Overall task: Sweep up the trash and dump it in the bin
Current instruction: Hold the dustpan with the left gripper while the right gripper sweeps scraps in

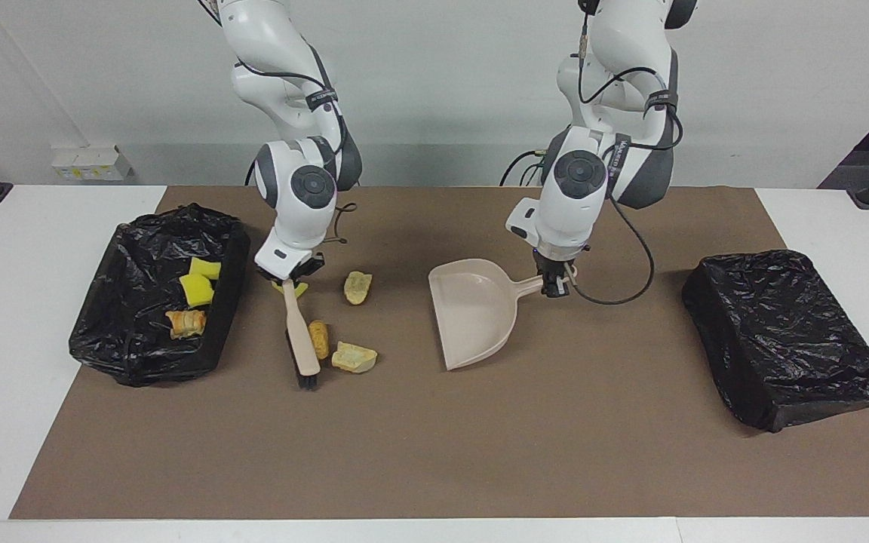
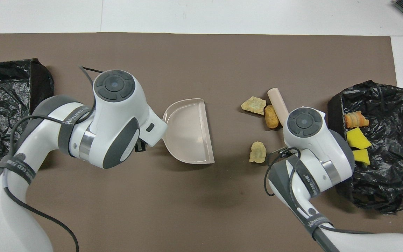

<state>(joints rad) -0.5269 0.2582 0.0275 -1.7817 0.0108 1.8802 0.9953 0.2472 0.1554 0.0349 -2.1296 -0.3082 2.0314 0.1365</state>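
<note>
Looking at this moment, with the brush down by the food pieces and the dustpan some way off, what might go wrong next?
1. The dustpan, held by the left claw, sits apart from the pieces; a sweep by the brush in the right claw may scatter them short of it.
2. The green-and-yellow sponge lies mostly hidden under the right claw and may be missed.
3. The bread chunk lies nearer the robots, outside the brush's line.
</note>
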